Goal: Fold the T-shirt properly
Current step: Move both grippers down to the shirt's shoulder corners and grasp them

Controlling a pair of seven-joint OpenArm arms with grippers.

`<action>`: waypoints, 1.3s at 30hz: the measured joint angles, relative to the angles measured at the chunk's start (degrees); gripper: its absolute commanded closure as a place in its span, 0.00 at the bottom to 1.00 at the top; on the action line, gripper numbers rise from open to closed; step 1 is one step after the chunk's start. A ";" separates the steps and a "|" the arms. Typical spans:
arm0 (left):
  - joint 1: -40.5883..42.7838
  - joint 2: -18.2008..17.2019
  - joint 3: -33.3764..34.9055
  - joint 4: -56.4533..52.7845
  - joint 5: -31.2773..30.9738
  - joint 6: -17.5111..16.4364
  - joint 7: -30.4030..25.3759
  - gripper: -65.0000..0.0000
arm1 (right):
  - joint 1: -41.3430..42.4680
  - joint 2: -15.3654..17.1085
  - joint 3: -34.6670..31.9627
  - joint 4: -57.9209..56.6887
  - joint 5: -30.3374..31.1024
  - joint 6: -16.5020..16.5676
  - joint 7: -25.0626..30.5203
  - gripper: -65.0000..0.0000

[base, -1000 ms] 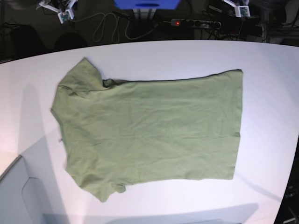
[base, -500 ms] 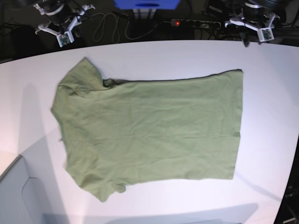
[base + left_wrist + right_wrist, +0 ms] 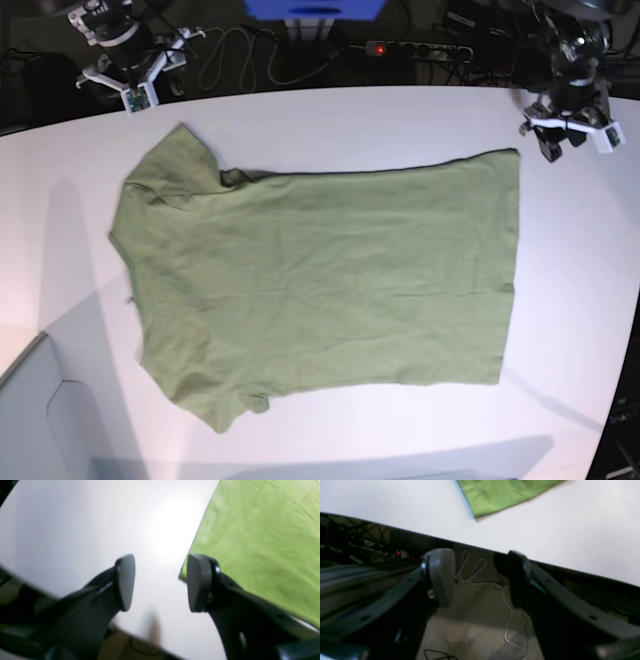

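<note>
Pincers (image 3: 565, 147) (image 3: 157, 88), two; T-shirt (image 3: 330, 280), one

Tee (image 3: 260, 542) cut off at L wrist pic's top + R edges.

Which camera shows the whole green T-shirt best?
The base view: the T-shirt lies there with all its edges visible. The left wrist view shows only one corner and nearby cloth; the right wrist view, just a small tip.

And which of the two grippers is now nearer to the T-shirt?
The left gripper: its open fingers are close beside a corner of the T-shirt; the right gripper's are farther off.
</note>
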 measured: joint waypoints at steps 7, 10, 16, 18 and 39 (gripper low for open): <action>-3.91 -0.20 4.20 -7.82 0.09 -0.02 -0.07 0.51 | -0.02 -0.02 0.00 0.00 0.00 0.00 0.02 0.51; -5.18 -0.17 5.44 -11.23 -0.04 -0.02 -0.13 0.51 | 0.00 -0.02 0.00 -0.22 0.00 0.02 0.02 0.51; -6.88 -0.31 7.37 -14.27 0.07 0.04 -0.31 0.51 | 0.00 -0.04 0.00 -0.28 0.00 0.02 0.00 0.51; -6.88 -0.20 7.61 -14.27 -0.15 0.04 -0.55 0.52 | 0.07 -0.04 0.00 -0.28 0.00 0.02 0.04 0.51; -7.15 -0.48 9.42 -16.85 -1.25 -0.44 -2.75 1.00 | 7.15 -0.04 0.00 -0.70 0.00 0.00 0.11 0.41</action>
